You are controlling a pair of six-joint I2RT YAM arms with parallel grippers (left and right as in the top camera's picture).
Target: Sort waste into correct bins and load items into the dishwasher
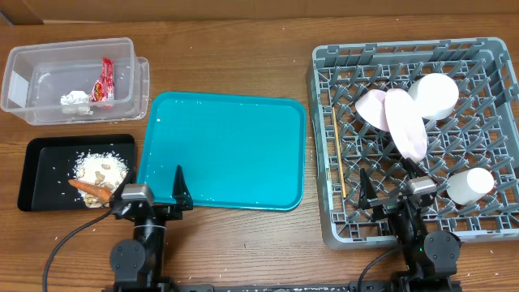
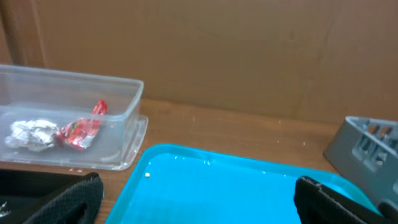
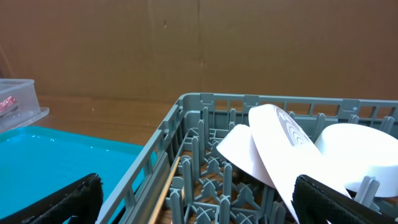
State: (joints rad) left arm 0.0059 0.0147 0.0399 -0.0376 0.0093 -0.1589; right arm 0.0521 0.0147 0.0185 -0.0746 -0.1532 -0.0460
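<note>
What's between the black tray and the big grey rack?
The big teal rectangular plastic tray lies between the shallow black tray and the grey plastic dish rack; the overhead view shows it.

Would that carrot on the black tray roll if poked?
Probably barely: the carrot rests against the rice, which should brake it. Its taper would likely make it curve. It looks stiff.

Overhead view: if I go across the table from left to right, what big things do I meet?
Clear tub → teal tray → grey dish rack.
</note>
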